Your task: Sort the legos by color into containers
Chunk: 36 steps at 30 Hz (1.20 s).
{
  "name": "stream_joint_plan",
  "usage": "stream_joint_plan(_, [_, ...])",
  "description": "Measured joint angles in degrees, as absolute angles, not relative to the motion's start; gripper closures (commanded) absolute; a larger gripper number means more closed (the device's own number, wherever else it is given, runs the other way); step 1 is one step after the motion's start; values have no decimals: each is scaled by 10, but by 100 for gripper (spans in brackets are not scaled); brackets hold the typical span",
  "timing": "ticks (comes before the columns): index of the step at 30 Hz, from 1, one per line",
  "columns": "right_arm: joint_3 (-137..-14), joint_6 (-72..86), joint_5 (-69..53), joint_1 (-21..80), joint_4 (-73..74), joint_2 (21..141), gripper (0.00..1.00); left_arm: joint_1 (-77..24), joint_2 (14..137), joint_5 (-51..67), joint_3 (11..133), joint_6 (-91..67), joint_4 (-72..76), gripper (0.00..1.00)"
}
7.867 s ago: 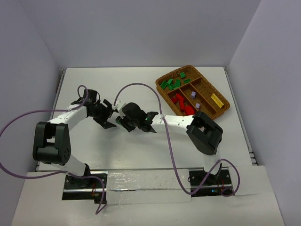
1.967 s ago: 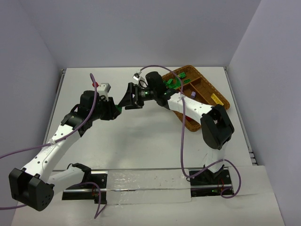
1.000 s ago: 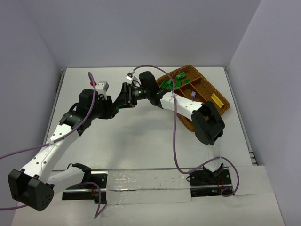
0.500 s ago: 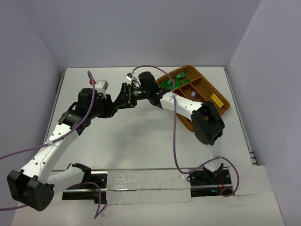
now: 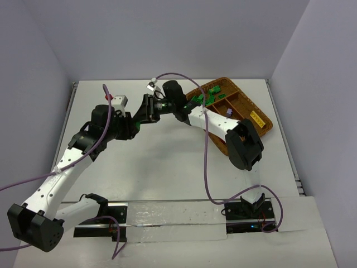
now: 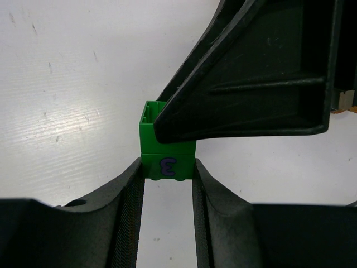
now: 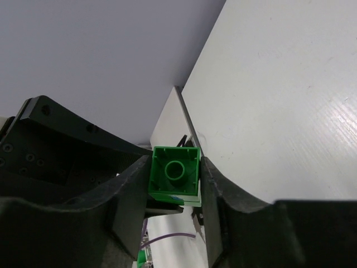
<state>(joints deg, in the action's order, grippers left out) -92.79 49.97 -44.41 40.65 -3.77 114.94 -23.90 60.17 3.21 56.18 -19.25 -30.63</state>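
Note:
A green lego (image 6: 167,152) marked with a purple "3" is pinched at its studded end between the fingers of my left gripper (image 6: 167,172), above the white table. My right gripper (image 7: 174,180) meets it from the opposite side. Its two fingers press both sides of a second, joined green lego (image 7: 174,170), whose hollow underside faces that camera. In the top view the left gripper (image 5: 131,125) and the right gripper (image 5: 141,113) join left of the wicker tray (image 5: 244,133). Its containers hold green legos (image 5: 203,99), a lilac one (image 5: 229,112) and a yellow one (image 5: 257,118).
The right arm (image 5: 215,124) stretches over the tray's near left part and hides it. Purple cables (image 5: 205,162) loop from both arms above the table. Grey walls close in the white table (image 5: 167,167) at the back and sides.
My left gripper's jaws have narrowed onto the green lego joined to the one that the right gripper holds. Both arms have edged slightly left and toward the back.

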Motion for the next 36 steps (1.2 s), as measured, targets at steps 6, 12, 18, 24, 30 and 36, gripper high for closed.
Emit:
stream_joint_plan(6, [-926,501,-445,406,-39,1150,54,-239,598,30,562,-192,-309,100])
stream_joint_plan(12, [-924,498,-452,407,-39,1150,43,-239,599,30,562,-192,-310,100])
stream_joint_plan(18, [-913,496,-459,408,-38,1150,44,-239,599,29,562,-192,-310,100])
stream_joint_plan(24, [-911,496,-466,408,-40,1150,59,-239,599,29,562,-192,-311,100])
stream_joint_plan(30, [-905,500,-471,408,-50,1150,92,-239,599,30,562,-191,-313,100])
stream_joint_plan(36, [-880,545,-478,406,-99,1150,95,-239,599,31,562,-190,-316,100])
